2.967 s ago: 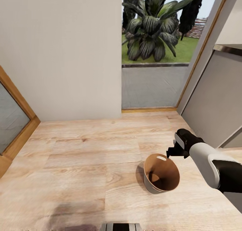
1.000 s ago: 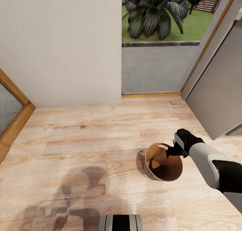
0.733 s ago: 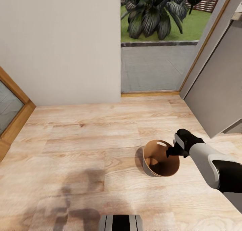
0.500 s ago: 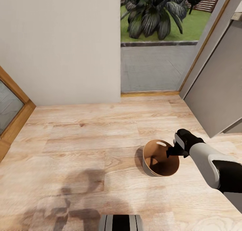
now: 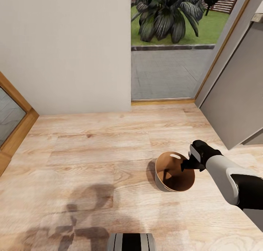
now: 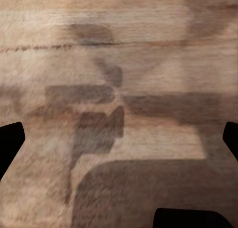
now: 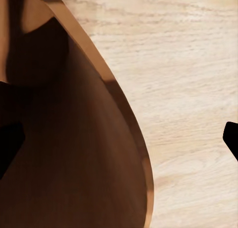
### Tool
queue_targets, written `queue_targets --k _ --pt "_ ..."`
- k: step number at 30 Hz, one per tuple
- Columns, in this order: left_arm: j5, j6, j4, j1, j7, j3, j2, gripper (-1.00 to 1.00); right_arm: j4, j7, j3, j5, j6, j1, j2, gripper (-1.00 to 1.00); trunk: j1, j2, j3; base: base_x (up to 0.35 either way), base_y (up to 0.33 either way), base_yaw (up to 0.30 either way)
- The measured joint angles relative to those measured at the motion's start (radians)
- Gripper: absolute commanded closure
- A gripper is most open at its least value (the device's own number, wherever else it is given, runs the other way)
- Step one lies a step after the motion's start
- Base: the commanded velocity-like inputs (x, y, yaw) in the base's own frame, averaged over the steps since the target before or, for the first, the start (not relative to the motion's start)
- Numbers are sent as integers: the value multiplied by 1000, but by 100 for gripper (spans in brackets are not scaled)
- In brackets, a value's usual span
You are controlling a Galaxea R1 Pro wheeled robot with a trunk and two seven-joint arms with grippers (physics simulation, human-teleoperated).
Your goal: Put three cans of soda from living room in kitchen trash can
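Note:
The trash can (image 5: pixel 178 181) stands on the wood floor, coppery-brown inside and pale outside, with its oval handle slot on the far rim. My right gripper (image 5: pixel 186 166) hangs over the can's right rim, just beside that slot. In the right wrist view the trash can (image 7: pixel 74 153) shows its brown inner wall from close above, and my right gripper (image 7: pixel 119 138) is open with the can's rim between its fingers. My left gripper (image 6: pixel 119 138) is open over bare floor. The soda cans are out of view; the can's shaded bottom is too dark to read.
This is the kitchen corner: a pale wall (image 5: pixel 65 50) ahead, a wood-framed glass pane (image 5: pixel 171 76) with a leafy garden plant (image 5: pixel 164 14) behind it, and grey cabinets (image 5: pixel 237 97) at the right. A wood-framed panel (image 5: pixel 11 123) stands at the left. My shadow (image 5: pixel 73 221) lies on the floor.
Over three seconds the camera has tilted down and drawn nearer, so the trash can now sits under my right gripper. Nothing has shifted in the last half second.

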Motion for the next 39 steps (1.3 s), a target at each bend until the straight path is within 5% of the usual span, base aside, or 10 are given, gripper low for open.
queue_targets --k 12,13,29,34,39 --pt "-1 6 -1 0 3 -1 0 -100 0 0 0 0 0 0 0 -100 2 -1 -15 0 0 0" --pt "-1 5 -1 0 3 0 0 -100 0 0 1 0 0 0 1 100 2 -1 -15 0 0 0" --pt "-1 4 3 0 2 1 0 -100 -2 -3 17 41 -1 0 -1 100 2 -1 -15 0 0 0" --pt "-2 6 7 0 3 -1 0 -100 -2 2 -5 -15 -2 1 0 100 0 0 4 0 0 0" --pt "-3 7 8 0 3 -3 0 -100 -2 2 -6 -17 -1 2 0 100 -3 1 23 0 0 0"
